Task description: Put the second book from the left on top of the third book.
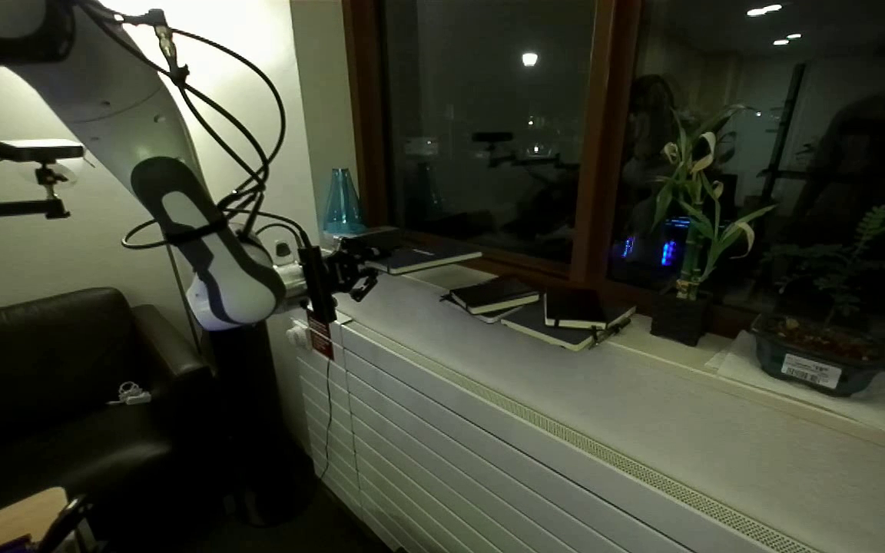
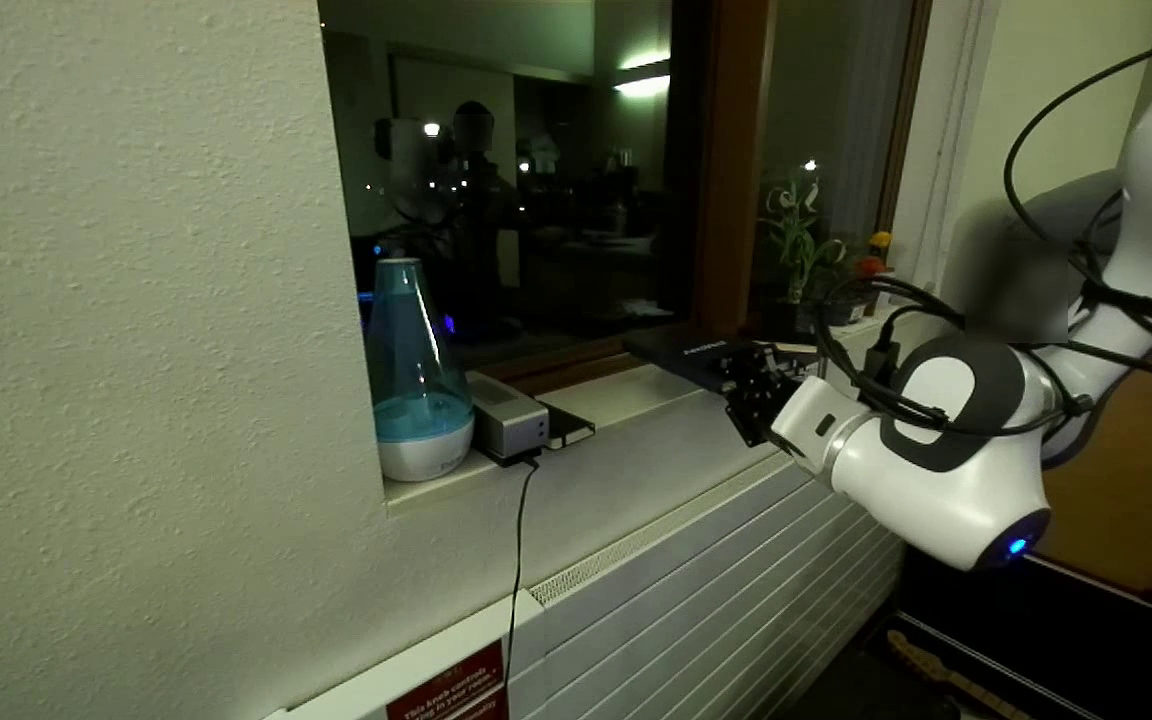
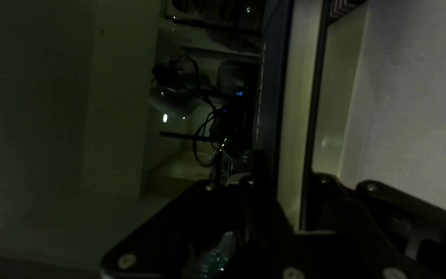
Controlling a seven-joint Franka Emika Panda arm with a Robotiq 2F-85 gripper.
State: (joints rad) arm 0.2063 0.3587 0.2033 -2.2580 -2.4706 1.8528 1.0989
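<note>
Narrowly parted, the pincer (image 3: pixel 289 176) grips a book (image 3: pixel 299 97).

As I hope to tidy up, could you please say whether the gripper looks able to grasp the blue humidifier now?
Probably not: in the wrist view the gripper seems clamped on a book, and in an exterior view a grey box stands between it and the humidifier.

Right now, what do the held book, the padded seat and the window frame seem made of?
Held book: likely paper, from cream page edges; dark, dull covers, material unclear. Padded seat: leather or imitation, from its smooth, soft sheen. Window frame: probably wood, satin finish, from its reddish-brown colour.
</note>
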